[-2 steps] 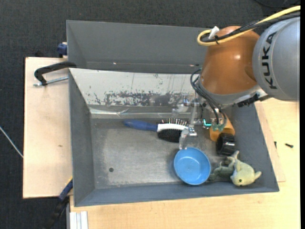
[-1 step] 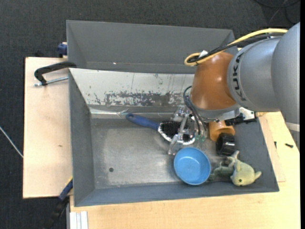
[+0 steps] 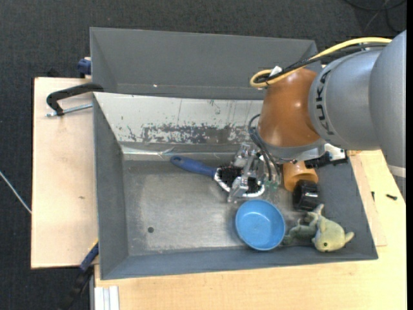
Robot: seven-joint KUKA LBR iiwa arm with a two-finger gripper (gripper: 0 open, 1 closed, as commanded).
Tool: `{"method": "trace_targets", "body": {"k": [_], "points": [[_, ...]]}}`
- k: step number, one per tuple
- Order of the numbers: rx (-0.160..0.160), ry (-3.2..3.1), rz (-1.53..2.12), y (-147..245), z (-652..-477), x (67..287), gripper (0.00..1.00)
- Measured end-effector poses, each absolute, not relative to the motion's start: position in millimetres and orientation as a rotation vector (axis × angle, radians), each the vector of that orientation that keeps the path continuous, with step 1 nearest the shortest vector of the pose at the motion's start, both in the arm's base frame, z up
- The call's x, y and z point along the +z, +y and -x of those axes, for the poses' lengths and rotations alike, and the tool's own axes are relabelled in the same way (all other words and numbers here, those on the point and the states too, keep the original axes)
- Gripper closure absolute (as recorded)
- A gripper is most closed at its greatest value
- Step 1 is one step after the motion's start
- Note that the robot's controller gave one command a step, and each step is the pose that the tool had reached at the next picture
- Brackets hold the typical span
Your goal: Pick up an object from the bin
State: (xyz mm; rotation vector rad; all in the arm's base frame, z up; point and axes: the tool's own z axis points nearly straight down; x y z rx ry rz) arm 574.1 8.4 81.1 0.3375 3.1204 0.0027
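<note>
The blue-handled tool with a black and white head (image 3: 193,166) lies on the grey metal bin's (image 3: 169,206) floor, close under the back wall and about midway across. Its head end is right against the left side of the gripper (image 3: 247,181), where the metal parts and the head overlap, so that it cannot be told whether the head is between them, nor whether the gripper is spread or closed. The tool's long axis runs nearly level across the view, dipping a little toward the right. The handle points left, away from the gripper, and the head points right into it. The handle is slim, smooth and plain blue, and the head is a small, dark lump with white patches, whose exact form is unclear. Just in front of the gripper stands a round blue plastic bowl (image 3: 259,225), mouth up. To the gripper's right sits an orange and black cylindrical thing (image 3: 303,187), and in front of that, near the bin's right front corner, lies a yellow-green plush fish (image 3: 330,236). Above the gripper, the arm's orange cover (image 3: 290,112) and grey body reach in from the right.
</note>
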Motion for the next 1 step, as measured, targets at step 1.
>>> {"method": "trace_targets", "body": {"k": [1], "points": [[0.002,3.124,-0.184,11.6,-573.7,222.2,1.00]]}}
